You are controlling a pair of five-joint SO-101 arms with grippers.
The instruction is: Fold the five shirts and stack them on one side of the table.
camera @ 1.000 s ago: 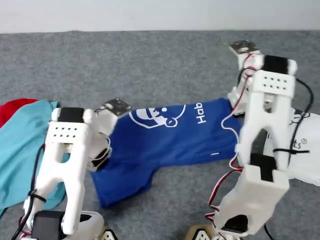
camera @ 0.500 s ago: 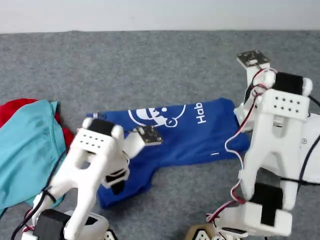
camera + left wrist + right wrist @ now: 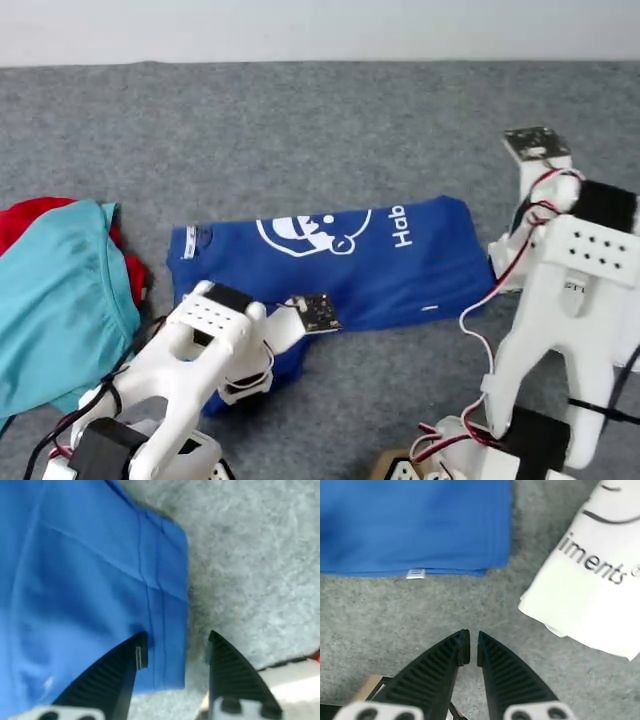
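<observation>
The blue shirt (image 3: pixel 330 265) lies flat across the middle of the desk (image 3: pixel 300 130), long side running left to right, with its white print (image 3: pixel 315 232) facing up. A small white tag (image 3: pixel 415 573) sticks out from its near hem, toward the right end.

The left end effector (image 3: pixel 177 635) is at the shirt's near-left corner with its fingers apart. One finger (image 3: pixel 117 672) is over the blue cloth just inside the stitched hem, and the other is over bare grey desk just beyond the edge. The hem's edge is between them, and I cannot tell whether the finger touches the cloth.

The right end effector (image 3: pixel 472 640) is above bare desk near the shirt's right end, its tips almost together and holding nothing. It is close to the gap between the blue shirt and a white shirt (image 3: pixel 590 590) with dark lettering, which lies just beside the blue one without touching it.

At the left edge of the desk, a teal shirt (image 3: pixel 55 300) lies crumpled on top of a red shirt (image 3: pixel 30 215). Both are apart from the blue shirt.
</observation>
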